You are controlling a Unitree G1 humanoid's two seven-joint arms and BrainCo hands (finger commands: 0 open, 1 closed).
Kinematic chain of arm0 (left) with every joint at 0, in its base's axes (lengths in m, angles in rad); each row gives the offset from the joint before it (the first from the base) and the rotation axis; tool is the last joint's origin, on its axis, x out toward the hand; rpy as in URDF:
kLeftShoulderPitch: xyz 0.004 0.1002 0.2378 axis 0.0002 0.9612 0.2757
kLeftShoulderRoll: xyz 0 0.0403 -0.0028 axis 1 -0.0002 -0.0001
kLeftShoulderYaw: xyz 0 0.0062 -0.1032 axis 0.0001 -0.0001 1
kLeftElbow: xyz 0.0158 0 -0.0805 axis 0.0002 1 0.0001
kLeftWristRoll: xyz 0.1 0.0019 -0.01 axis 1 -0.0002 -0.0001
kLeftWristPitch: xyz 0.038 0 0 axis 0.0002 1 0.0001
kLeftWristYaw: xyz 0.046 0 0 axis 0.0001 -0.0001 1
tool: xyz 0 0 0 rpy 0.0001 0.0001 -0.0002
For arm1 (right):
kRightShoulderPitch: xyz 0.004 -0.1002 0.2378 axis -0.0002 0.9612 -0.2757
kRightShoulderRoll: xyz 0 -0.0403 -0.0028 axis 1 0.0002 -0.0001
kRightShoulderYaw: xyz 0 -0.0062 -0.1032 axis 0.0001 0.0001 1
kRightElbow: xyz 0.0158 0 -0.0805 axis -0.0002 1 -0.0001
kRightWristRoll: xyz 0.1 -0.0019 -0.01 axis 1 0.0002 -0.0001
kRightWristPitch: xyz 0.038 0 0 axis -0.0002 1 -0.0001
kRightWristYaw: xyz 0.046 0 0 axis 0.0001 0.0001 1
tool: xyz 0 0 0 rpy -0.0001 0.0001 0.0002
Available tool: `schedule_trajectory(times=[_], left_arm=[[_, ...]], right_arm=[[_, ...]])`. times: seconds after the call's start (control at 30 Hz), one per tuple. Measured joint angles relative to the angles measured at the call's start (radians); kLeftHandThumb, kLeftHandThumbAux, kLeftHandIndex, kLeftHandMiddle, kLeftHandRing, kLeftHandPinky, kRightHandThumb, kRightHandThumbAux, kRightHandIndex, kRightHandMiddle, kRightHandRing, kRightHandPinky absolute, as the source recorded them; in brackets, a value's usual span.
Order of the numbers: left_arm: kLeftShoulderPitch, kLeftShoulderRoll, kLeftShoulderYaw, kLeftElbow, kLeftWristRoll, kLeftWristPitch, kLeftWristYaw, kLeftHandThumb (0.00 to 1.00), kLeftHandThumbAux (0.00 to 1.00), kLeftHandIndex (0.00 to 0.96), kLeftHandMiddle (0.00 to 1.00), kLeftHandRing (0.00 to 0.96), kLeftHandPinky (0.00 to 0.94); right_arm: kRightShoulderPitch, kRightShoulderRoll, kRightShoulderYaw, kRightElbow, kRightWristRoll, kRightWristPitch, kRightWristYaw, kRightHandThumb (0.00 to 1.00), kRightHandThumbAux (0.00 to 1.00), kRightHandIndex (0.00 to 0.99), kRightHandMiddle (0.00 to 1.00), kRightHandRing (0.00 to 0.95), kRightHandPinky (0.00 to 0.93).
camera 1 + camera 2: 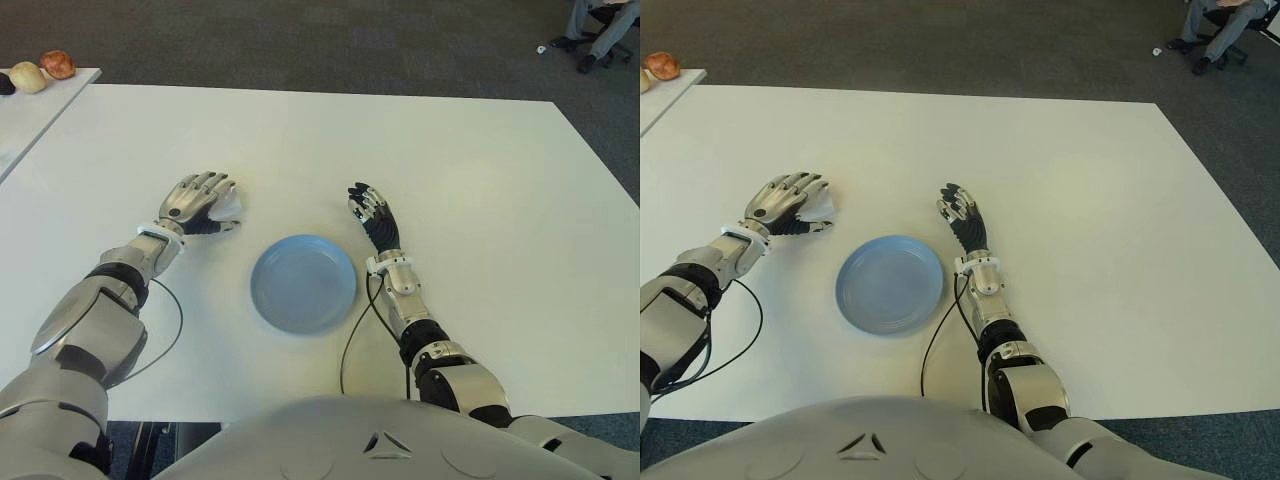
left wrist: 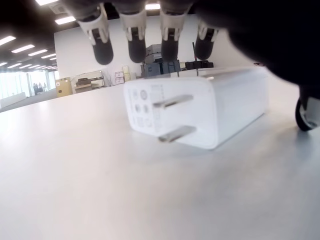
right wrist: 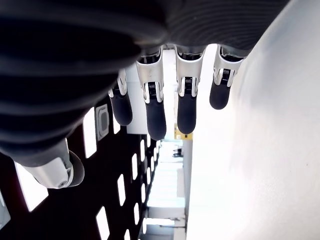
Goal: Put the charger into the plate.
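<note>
The white charger (image 2: 200, 112) lies on the white table (image 1: 480, 200) with its two metal prongs facing the wrist camera. In the eye views only a corner of the charger (image 1: 229, 208) peeks out from under my left hand (image 1: 200, 195). That hand hovers over it with fingers spread above the block, not closed on it. The light blue plate (image 1: 303, 283) sits empty a little to the right of and nearer than the charger. My right hand (image 1: 368, 207) shows just right of the plate, fingers (image 3: 150, 110) extended and holding nothing.
A second white table (image 1: 40, 110) stands at the far left with a few round, bread-like items (image 1: 57, 64) on it. A seated person's legs (image 1: 600, 30) show at the far right corner. Black cables (image 1: 350, 345) hang from both wrists.
</note>
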Motion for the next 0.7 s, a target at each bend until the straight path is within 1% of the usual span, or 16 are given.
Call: schedule_trajectory(times=[0.7], left_arm=[[-0.001, -0.02, 0.057, 0.008, -0.096, 0.023, -0.123, 0.102, 0.396, 0.0, 0.005, 0.005, 0.041]], right_arm=[[0.005, -0.002, -0.008, -0.009, 0.013, 0.003, 0.015, 0.0, 0.529, 0.172, 0.281, 0.219, 0.128]])
